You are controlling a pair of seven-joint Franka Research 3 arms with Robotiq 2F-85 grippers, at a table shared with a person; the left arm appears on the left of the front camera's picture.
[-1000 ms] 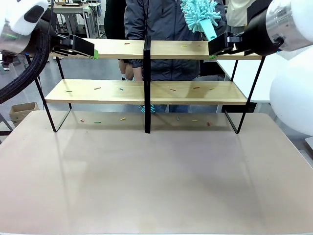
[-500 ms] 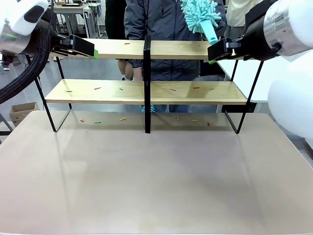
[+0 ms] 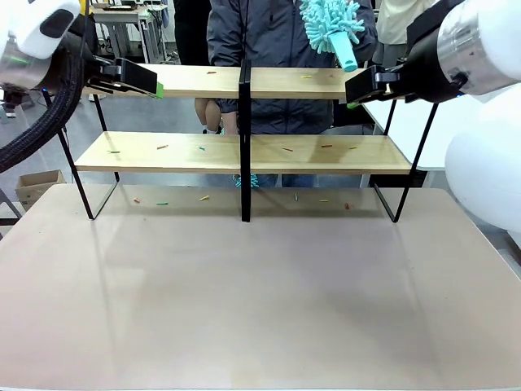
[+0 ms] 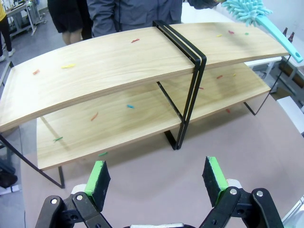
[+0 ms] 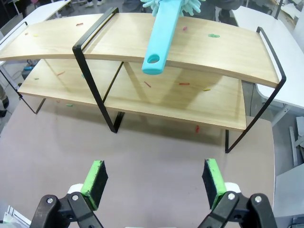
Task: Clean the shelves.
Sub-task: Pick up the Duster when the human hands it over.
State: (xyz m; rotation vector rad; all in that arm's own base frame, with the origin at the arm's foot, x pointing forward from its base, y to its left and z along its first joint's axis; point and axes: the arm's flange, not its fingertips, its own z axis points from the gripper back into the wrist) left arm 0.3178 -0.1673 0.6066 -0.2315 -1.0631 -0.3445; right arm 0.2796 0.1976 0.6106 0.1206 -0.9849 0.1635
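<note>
Shelves (image 3: 326, 155) stand across the far side of the table (image 3: 260, 309), two boards dotted with small coloured scraps (image 3: 163, 147), with more scraps on the table beneath. A person (image 3: 269, 37) behind them holds a teal duster (image 5: 161, 42) over the top board, its handle pointing toward the right gripper (image 5: 154, 178), whose jaws stand wide apart with nothing between them. The left gripper (image 4: 159, 175) hangs at the other end of the top board, likewise agape and empty. The step looks like taking the duster: the right gripper should bring its pads (image 5: 95, 183) either side of the handle near the holed end, close squarely, and draw away only once the person lets go. The person's grip on the duster is cut off by the top edge, and the front view does not settle how near the handle is to the gripper.
</note>
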